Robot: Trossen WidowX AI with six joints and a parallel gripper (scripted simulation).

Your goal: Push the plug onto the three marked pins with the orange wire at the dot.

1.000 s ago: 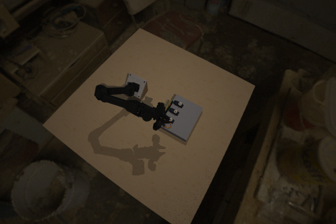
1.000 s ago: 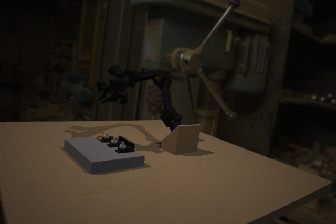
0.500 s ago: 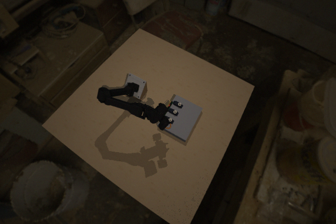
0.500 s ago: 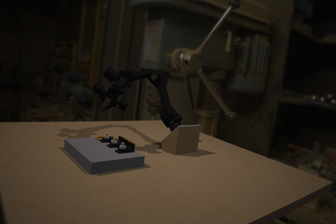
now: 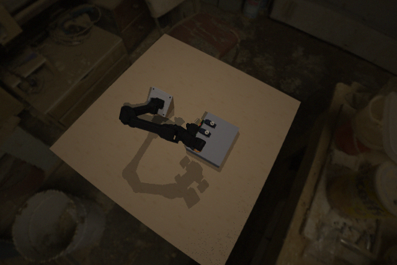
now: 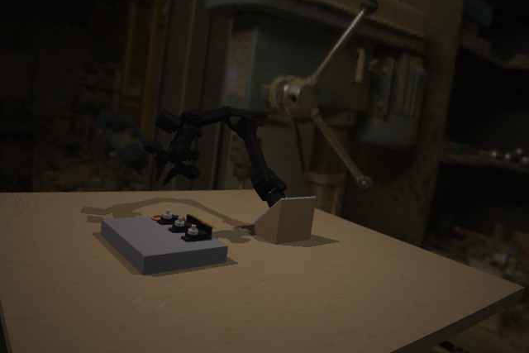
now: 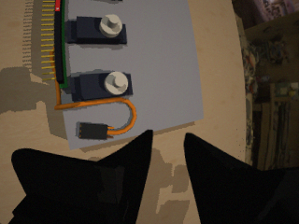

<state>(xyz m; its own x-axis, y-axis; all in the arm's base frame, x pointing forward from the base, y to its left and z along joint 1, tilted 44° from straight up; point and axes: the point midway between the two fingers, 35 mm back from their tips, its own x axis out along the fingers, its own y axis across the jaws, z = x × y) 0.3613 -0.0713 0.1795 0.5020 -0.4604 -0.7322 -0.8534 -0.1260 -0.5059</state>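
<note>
The small black plug (image 7: 93, 131) lies flat on the grey holder (image 7: 163, 61) (image 5: 221, 146) (image 6: 183, 257), near a corner, its end with the holes facing left in the wrist view. Its orange lead (image 7: 135, 115) (image 6: 156, 217) loops back beside the nearest dark servo (image 7: 93, 89). The row of thin pins (image 7: 48, 44) sticks out at the holder's left edge in the wrist view. A red mark (image 7: 58, 6) shows on the header; the dot cannot be made out. My gripper (image 7: 168, 137) (image 6: 160, 183) is open, partly, with nothing between its fingers. It hangs above the holder, clear of the plug.
Another servo (image 7: 95, 30) with a white horn sits farther along the holder. The arm's wedge-shaped base mount (image 6: 294, 221) (image 5: 167, 103) stands on the wooden table (image 5: 192, 72) (image 6: 320, 298) on the pin side of the holder. The arm's shadow falls across the table.
</note>
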